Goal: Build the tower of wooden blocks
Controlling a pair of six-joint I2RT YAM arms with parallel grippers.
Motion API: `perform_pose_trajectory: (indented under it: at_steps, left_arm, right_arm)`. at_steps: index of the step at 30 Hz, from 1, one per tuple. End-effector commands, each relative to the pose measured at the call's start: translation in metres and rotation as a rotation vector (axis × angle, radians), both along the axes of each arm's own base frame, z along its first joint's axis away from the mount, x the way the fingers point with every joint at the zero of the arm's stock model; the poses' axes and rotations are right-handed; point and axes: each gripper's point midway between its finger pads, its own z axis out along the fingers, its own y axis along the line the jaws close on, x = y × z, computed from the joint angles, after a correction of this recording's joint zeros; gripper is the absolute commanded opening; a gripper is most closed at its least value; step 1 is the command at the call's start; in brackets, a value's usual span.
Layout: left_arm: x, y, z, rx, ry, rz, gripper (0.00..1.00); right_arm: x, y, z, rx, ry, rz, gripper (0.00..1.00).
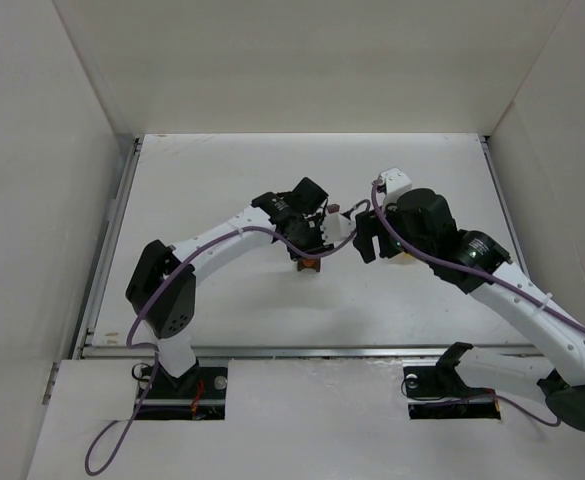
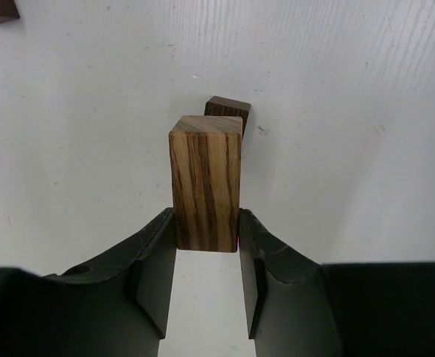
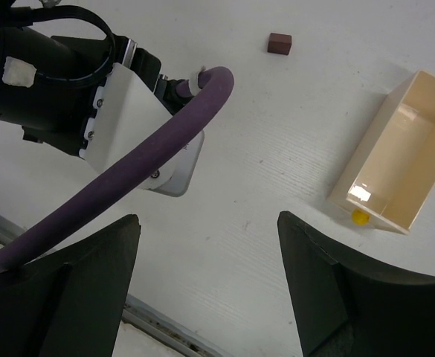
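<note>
Between the black fingers of the left end effector, closed to the width of its load: one tan rectangular wooden block with dark brown striping, gripped at its near end, long axis in line with the fingers. Just beyond: one small dark brown wooden block on the white desk; whether the two touch cannot be told. Seen from overhead, this wood block tower sits mid-desk beneath that end effector. Beside it, the right end effector: spread wide, holding nothing. Farther off: one pale cream open-topped rectangular box; one small reddish-brown wooden cube, well apart from the box.
</note>
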Motion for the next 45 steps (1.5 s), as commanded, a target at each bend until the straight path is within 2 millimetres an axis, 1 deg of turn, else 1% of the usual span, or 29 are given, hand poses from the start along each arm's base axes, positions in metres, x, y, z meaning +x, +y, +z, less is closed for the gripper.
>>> perform_pose_trajectory:
  at_steps: [1,5,6,10,14,17,19,20,27,31,34,36,38,39,45]
  left_arm:
    - [-0.018,-0.018,-0.001,-0.007,-0.021,-0.167,0.0]
    - [-0.018,-0.013,-0.008,0.028,-0.021,-0.177,0.0]
    - [-0.02,-0.011,-0.011,0.034,-0.015,-0.177,0.0]
    - [-0.015,-0.013,-0.01,0.029,-0.041,-0.18,0.0]
    - [-0.014,-0.013,-0.009,0.03,-0.046,-0.189,0.0]
    - [-0.015,-0.012,-0.016,0.045,-0.036,-0.198,0.0]
    - [-0.015,-0.012,-0.016,0.047,-0.041,-0.207,0.0]
    - [-0.015,-0.009,-0.019,0.059,-0.04,-0.203,0.0]
    - [-0.015,-0.009,-0.019,0.061,-0.044,-0.213,0.0]
    - [-0.01,-0.011,-0.017,0.055,-0.068,-0.207,0.0]
    - [-0.01,-0.011,-0.017,0.055,-0.068,-0.207,0.0]
    - [-0.01,-0.014,-0.016,0.042,-0.069,-0.21,0.0]
    - [-0.01,-0.014,-0.016,0.042,-0.069,-0.21,0.0]
    - [-0.01,-0.014,-0.02,0.048,-0.062,-0.211,0.0]
    - [-0.012,-0.016,-0.022,0.036,-0.051,-0.219,0.0]
  right_arm:
    - [0.013,0.006,0.011,0.055,-0.048,-0.034,0.8]
    - [0.012,0.006,0.007,0.049,-0.041,-0.034,0.8]
    - [0.012,0.005,0.003,0.043,-0.034,-0.034,0.8]
    - [0.012,0.005,0.003,0.043,-0.034,-0.034,0.8]
    - [0.012,0.005,0.003,0.043,-0.034,-0.034,0.8]
    - [0.012,0.005,0.003,0.043,-0.034,-0.034,0.8]
    - [0.012,0.005,0.003,0.043,-0.034,-0.034,0.8]
    - [0.012,0.005,0.003,0.043,-0.034,-0.034,0.8]
    - [0.012,0.005,0.003,0.043,-0.034,-0.034,0.8]
    - [0.012,0.005,0.003,0.043,-0.034,-0.034,0.8]
    - [0.012,0.005,0.003,0.043,-0.034,-0.034,0.8]
    - [0.012,0.006,-0.004,0.03,-0.02,-0.034,0.8]
    - [0.011,0.007,-0.004,0.034,-0.017,-0.026,0.8]
    - [0.011,0.007,-0.004,0.034,-0.017,-0.026,0.8]
    - [0.011,0.007,-0.004,0.034,-0.017,-0.026,0.82]
